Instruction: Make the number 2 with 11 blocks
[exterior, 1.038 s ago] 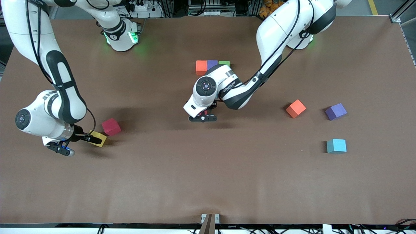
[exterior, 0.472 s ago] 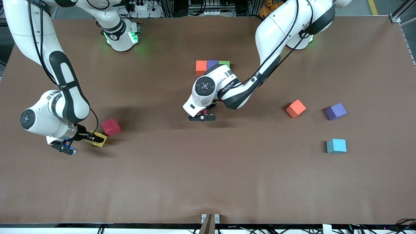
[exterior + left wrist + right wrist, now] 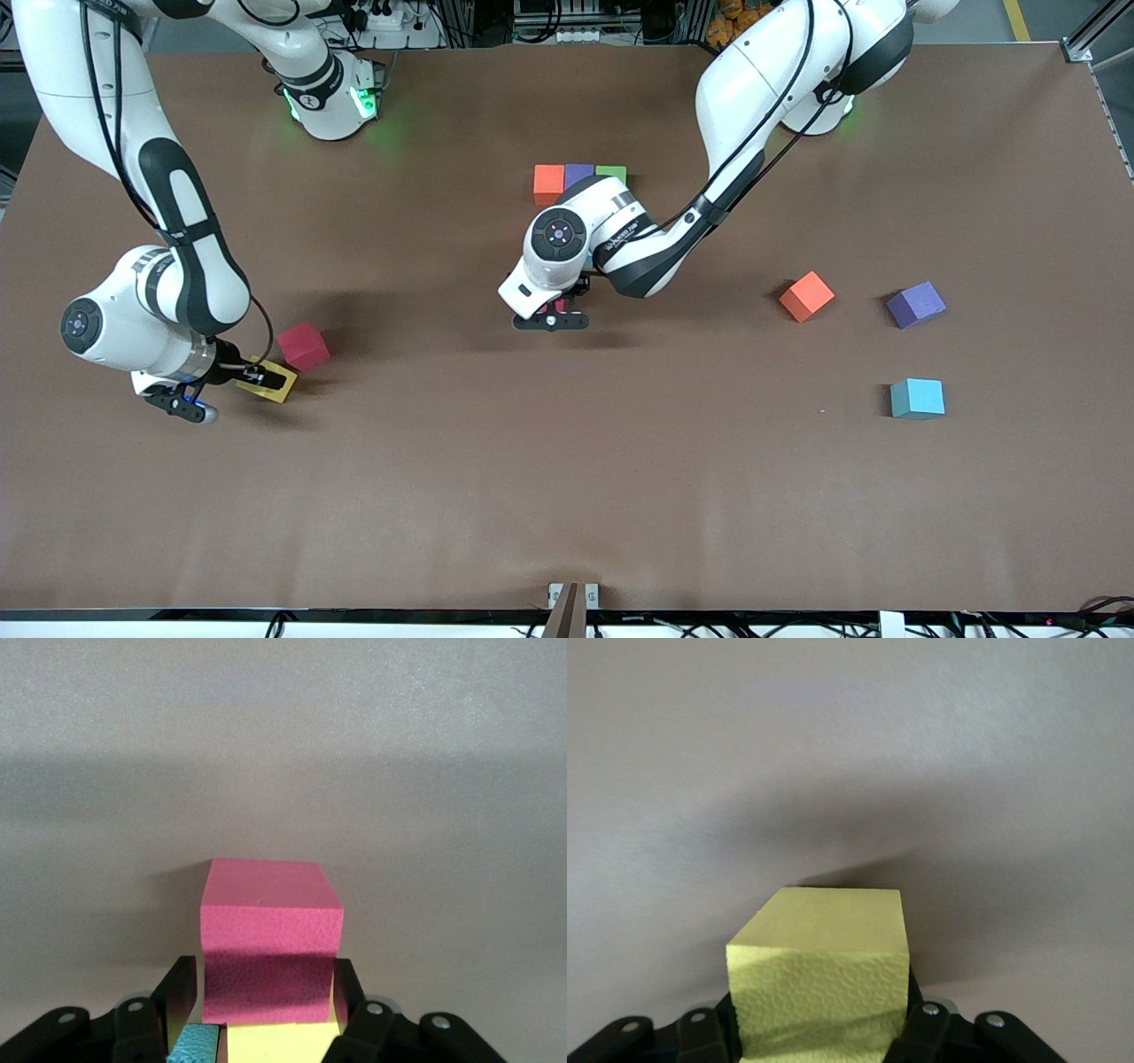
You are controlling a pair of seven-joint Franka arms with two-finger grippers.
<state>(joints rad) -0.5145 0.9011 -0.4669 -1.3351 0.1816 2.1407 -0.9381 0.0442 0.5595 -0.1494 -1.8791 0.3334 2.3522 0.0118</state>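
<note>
Nearest the front camera: loose light-blue block (image 3: 917, 398), toward the left arm's end of the table, well apart from both grippers. Right gripper (image 3: 257, 378) is low at the right arm's end, fingers (image 3: 908, 1023) clamped on the sides of the yellow block (image 3: 276, 388). Red block (image 3: 303, 346) sits just beside its fingertips. Left gripper (image 3: 554, 312) is down at mid-table, jaws apart, straddling the pink block (image 3: 270, 921) with a thin gap on one side. A second yellow block (image 3: 279, 1043) touches the pink one on the wrist side, with a light-blue corner further back. Loose orange block (image 3: 806, 296) and loose purple block (image 3: 916, 304) are well apart from that gripper. Farthest is the row of orange (image 3: 548, 182), purple (image 3: 578, 173) and green (image 3: 611, 172), partly covered by the left arm. The rest of the number 2 is hidden.
</note>
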